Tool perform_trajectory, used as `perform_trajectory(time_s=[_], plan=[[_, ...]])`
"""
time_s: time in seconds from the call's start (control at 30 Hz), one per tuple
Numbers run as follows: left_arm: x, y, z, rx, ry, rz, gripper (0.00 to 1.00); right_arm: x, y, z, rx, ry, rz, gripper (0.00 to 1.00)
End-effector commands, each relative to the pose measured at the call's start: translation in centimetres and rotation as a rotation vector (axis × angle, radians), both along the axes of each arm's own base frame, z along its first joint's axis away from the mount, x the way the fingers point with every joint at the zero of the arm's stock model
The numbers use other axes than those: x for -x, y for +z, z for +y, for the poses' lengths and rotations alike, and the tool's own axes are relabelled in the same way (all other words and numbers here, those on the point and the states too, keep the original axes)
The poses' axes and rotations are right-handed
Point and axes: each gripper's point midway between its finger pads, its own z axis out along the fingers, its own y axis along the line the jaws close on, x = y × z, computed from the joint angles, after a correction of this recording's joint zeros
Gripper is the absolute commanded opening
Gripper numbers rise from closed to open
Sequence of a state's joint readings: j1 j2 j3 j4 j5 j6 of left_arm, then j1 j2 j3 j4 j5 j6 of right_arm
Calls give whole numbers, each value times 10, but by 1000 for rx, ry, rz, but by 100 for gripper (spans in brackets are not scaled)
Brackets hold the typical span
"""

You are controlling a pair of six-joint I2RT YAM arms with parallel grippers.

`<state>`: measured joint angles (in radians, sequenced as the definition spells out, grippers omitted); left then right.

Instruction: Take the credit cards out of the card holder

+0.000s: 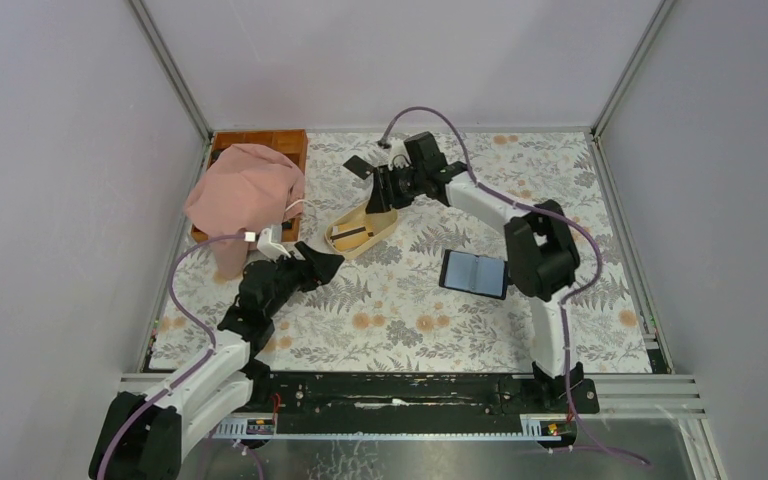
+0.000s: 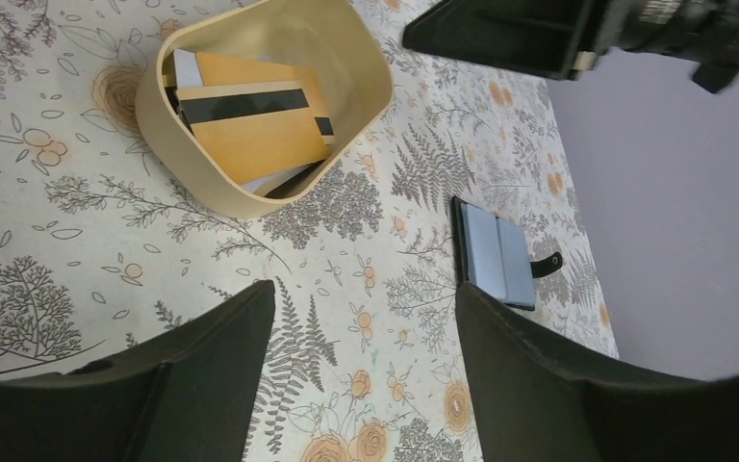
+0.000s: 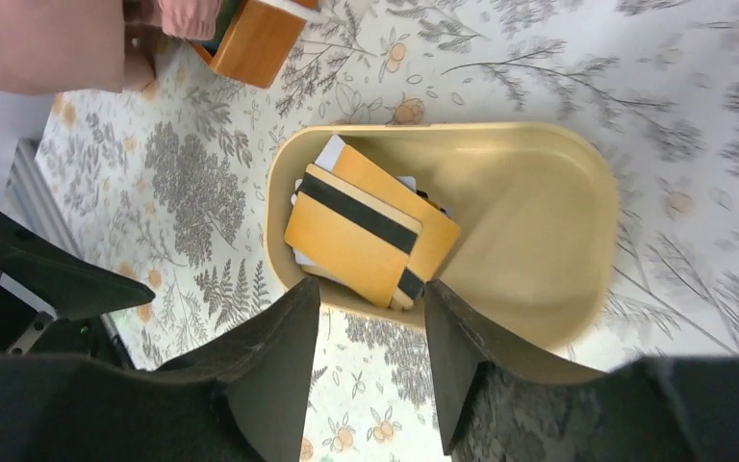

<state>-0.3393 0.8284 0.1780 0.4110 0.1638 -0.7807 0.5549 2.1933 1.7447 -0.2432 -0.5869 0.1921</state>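
1. Top view: the card holder point(image 1: 473, 273) lies open and flat on the floral counter point(image 1: 410, 320), right of centre, just beside the right arm's elbow. The credit cards point(image 1: 352, 233) lie in a beige oval dish point(image 1: 372, 222), well apart from the holder. The right fingers point(image 1: 380, 192) hang above the dish's far end; the left fingers point(image 1: 315, 266) hover just to its near left. A pink cloth point(image 1: 245, 190) drapes over a wooden box point(image 1: 285, 140) in the far left corner.
2. Left wrist view: the left fingers point(image 2: 236, 332) stand wide apart with nothing between them, only bare counter point(image 2: 48, 241) below. The dish point(image 2: 202, 188) holds orange credit cards point(image 2: 250, 135) with black stripes, stacked over white ones. The card holder point(image 2: 496, 252) shows its blue-grey inside and a small black tab.
3. Right wrist view: the right fingers point(image 3: 279, 337) are parted and grip nothing, poised over the near rim of the dish point(image 3: 539, 308). The credit cards point(image 3: 356, 241) lie overlapped at one end of it. The wooden box point(image 3: 255, 43) and pink cloth point(image 3: 48, 43) sit beyond.
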Motion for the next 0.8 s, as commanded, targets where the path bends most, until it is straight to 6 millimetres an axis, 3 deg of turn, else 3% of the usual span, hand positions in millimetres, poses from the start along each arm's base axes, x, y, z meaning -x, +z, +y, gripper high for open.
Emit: perform_trajectory(time_s=[0.0,0.1,0.17,0.27,0.33,0.4,0.5,0.6,0.77], plan=[[1,11,-4,-21,-50,-61,72,-22,92,-18,-76,-184,-292,51],[1,20,-14,-13,-106,-89,60,-14,106,-46,-50,-295,-362,50],[0,24,-25,-12,-145,-100,48,-5,101,-70,-4,-383,-373,44],[1,28,-50,-19,-215,-117,18,15,83,-109,71,-505,-359,18],[3,28,-71,-23,-258,-119,8,31,66,-131,117,-557,-336,3],[5,24,-94,-32,-304,-111,1,46,49,-152,158,-604,-308,0],[11,21,-132,-18,-390,-107,0,70,24,-183,197,-659,-254,0],[7,15,-161,17,-456,-92,0,92,4,-200,215,-674,-210,0],[0,4,-192,54,-524,-56,3,120,-22,-223,250,-717,-163,0]])
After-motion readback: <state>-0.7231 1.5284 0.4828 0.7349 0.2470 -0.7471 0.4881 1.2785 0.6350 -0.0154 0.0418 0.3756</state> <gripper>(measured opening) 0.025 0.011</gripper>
